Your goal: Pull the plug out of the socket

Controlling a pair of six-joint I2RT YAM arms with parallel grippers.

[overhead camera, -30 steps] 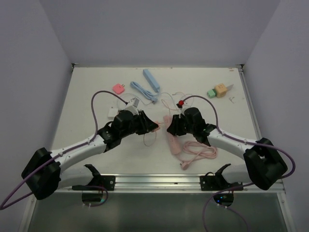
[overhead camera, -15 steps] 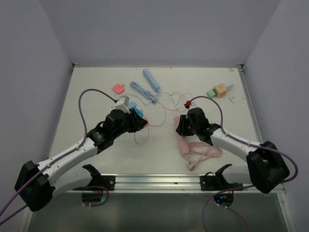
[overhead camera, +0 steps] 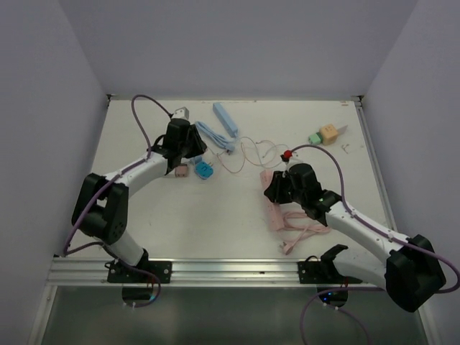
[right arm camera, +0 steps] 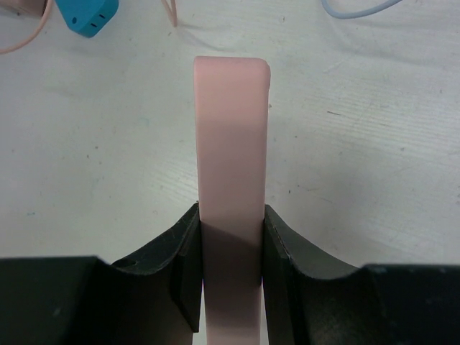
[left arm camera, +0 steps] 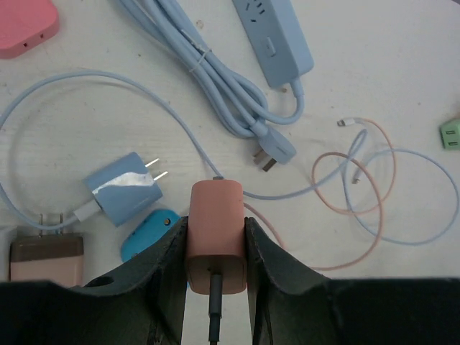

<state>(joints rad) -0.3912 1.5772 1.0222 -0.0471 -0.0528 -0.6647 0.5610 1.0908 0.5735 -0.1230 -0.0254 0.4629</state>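
Pink plug [left arm camera: 215, 215]: clamped in left claw [left arm camera: 215, 233], left of centre overhead. Socket strip [right arm camera: 231, 129]: clamped in right claw [right arm camera: 231, 223], well apart. Unplugging judged complete.

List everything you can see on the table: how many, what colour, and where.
socket strip: one, pink, held in right gripper
plug: one, pink, held in left gripper
coiled cord: one, pink, near right
corded power strip: one, light blue, far centre
pronged charger: one, blue, left of centre
teal block: one, teal, beside pronged charger
tan block: one, pinkish tan, left of teal block
flat adapter: one, pink, far left
thin cables: two, pink and pale blue, centre
cube adapters: two, green and tan, far right
left gripper: one, black, shut on plug
right gripper: one, black, shut on socket strip
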